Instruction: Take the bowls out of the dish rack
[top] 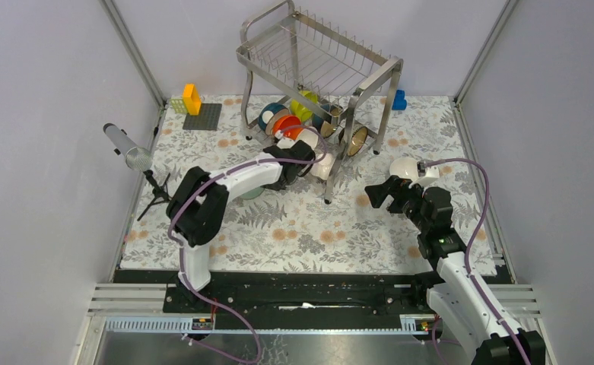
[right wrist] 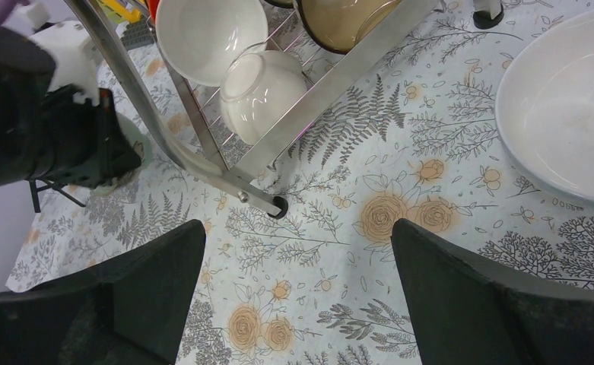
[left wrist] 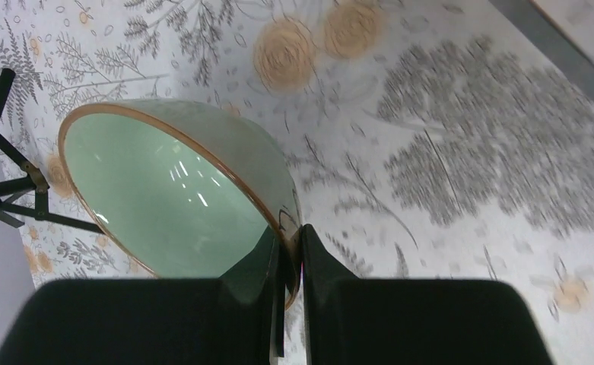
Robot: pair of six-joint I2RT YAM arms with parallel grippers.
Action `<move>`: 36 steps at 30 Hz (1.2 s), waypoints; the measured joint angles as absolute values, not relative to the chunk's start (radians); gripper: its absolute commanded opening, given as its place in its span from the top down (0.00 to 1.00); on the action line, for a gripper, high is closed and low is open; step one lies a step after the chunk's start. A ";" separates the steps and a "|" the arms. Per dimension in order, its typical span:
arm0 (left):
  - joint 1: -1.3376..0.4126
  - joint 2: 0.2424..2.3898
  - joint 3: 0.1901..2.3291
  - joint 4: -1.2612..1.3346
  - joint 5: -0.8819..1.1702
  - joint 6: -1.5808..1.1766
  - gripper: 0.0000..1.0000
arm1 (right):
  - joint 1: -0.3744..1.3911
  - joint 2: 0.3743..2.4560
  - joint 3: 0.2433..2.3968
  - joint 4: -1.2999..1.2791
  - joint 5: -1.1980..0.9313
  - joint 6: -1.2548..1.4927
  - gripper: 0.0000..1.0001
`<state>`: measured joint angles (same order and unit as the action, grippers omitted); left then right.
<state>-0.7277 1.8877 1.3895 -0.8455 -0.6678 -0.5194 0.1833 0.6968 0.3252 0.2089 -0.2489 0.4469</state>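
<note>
Table [top: 316, 228]: one, covered by a floral cloth; it carries everything listed below.

Dish rack [top: 373, 76]: one, steel wire, two tiers, standing at the far middle of the table. The upper shelf holds nothing. The lower shelf holds bowls [top: 284, 123] set on edge in a row. At least six can be made out: blue, orange-red, yellow-green, brown-gold [right wrist: 343, 19] and two white ones [right wrist: 206, 34]. The upper shelf and the left arm hide part of the row, so the full count cannot be told.

Arms: two.
- Left gripper [left wrist: 292, 243]: jaws nearly together, pinching the rim of one pale green bowl [left wrist: 164, 198]. The bowl is tilted, out of the rack and just left of its near leg. Whether it touches the cloth cannot be told.
- Right gripper [right wrist: 297, 236]: jaws spread wide, holding nothing, over the cloth near the rack's right front foot.

White bowl [right wrist: 567, 106]: one, upright on the table, right of the rack, just beside the right gripper.

Microphone [top: 130, 152]: one, on a small black tripod at the left edge.

Baseplate [top: 202, 116]: one, dark grey, far left, with a yellow block [top: 192, 99] on it.

Blue block [top: 398, 99]: one, behind the rack's right legs.
</note>
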 measured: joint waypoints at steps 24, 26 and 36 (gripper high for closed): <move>-0.211 2.249 1.914 -0.855 -0.536 -0.360 0.97 | 0.183 0.790 0.326 0.253 -0.284 0.473 0.00; -0.175 2.263 1.919 -0.861 -0.530 -0.354 0.97 | 0.183 0.796 0.326 0.254 -0.289 0.473 0.00; -0.065 2.263 1.924 -0.901 -0.581 -0.372 0.85 | 0.183 0.829 0.326 0.283 -0.310 0.481 0.01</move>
<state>-0.0654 2.2627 1.9240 -0.9009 -0.5808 -0.3717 0.1833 0.8288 0.3260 0.2829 -0.3099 0.4812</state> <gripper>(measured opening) 0.114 0.994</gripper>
